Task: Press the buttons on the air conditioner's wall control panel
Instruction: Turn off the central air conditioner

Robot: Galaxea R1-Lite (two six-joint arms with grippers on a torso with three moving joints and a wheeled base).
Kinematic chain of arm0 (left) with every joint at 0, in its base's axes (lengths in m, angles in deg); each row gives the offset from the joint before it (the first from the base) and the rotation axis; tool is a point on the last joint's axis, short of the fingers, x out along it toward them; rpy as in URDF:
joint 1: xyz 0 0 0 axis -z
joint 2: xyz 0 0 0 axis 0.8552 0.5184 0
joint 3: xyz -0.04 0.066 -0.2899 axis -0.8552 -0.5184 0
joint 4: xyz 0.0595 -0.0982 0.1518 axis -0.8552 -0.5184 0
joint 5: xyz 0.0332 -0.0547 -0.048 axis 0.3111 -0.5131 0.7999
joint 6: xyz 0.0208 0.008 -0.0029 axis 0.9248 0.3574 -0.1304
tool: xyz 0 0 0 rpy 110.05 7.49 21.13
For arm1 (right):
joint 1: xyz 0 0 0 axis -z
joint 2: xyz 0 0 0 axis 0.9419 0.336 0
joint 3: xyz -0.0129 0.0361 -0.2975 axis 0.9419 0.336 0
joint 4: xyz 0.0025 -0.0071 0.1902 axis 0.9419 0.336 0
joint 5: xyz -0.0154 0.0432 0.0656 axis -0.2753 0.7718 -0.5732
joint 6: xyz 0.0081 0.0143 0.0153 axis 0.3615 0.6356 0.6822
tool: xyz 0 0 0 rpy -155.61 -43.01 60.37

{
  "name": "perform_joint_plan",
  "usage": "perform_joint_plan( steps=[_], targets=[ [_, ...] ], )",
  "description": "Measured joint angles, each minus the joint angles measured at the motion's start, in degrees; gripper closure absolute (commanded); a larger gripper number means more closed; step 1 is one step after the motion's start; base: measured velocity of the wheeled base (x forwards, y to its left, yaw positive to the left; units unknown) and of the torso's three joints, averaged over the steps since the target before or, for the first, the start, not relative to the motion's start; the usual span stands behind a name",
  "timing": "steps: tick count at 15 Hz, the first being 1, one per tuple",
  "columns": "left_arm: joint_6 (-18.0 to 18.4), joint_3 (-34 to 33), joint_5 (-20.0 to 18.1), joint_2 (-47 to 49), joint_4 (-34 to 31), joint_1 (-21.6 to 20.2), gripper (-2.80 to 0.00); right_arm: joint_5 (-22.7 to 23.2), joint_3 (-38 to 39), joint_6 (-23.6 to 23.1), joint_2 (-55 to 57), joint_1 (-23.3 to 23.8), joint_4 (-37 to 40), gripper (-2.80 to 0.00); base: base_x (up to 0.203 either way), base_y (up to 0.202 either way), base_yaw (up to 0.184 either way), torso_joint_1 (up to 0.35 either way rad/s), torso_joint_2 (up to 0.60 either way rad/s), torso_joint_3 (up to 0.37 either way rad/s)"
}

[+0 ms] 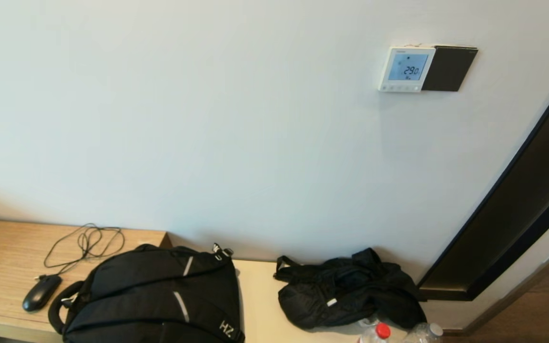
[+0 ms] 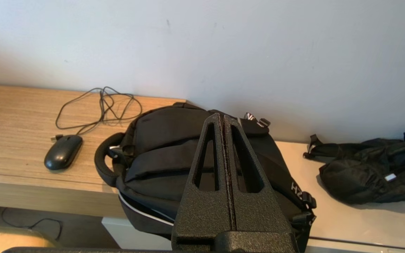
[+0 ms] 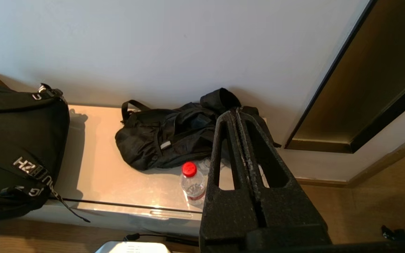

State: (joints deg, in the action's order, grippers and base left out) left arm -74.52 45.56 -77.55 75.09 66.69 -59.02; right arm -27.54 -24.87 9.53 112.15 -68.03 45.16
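The white air conditioner control panel point(image 1: 406, 69) hangs high on the wall at the upper right, its lit screen reading 29.0, with a row of small buttons point(image 1: 401, 87) along its lower edge. A dark plate point(image 1: 449, 69) adjoins it on the right. Of my arms, only the right gripper's tip shows in the head view. My left gripper point(image 2: 222, 116) is shut and empty, held low in front of the black backpack point(image 2: 174, 158). My right gripper point(image 3: 236, 111) is shut and empty, held low before the small black bag point(image 3: 167, 135). The panel is out of both wrist views.
A wooden desk point(image 1: 3, 257) holds a black mouse point(image 1: 41, 292) with a coiled cable point(image 1: 86, 243). The backpack point(image 1: 155, 295) and small bag point(image 1: 346, 288) lie on a pale counter point(image 1: 258, 305). Two bottles point(image 1: 377, 332) stand at its front. A dark door frame point(image 1: 517, 209) is at right.
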Motion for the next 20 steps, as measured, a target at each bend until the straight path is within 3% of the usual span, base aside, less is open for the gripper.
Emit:
perform_joint_plan(
  steps=[10, 20],
  targets=[
    [0.02, 0.00, 0.00, 0.01, 0.01, 0.02, 0.00, 0.56, 6.24, -0.20, -11.62, -0.05, 6.99, 0.00, 0.000, 0.000, 0.000, 0.000, 0.00, 0.000],
    [0.02, 0.00, 0.02, 0.02, -0.02, 0.00, 0.00, -0.46, 4.22, -0.33, -22.11, -1.68, 16.17, 0.00, 0.000, 0.000, 0.000, 0.000, 0.00, 0.000]
  ],
)
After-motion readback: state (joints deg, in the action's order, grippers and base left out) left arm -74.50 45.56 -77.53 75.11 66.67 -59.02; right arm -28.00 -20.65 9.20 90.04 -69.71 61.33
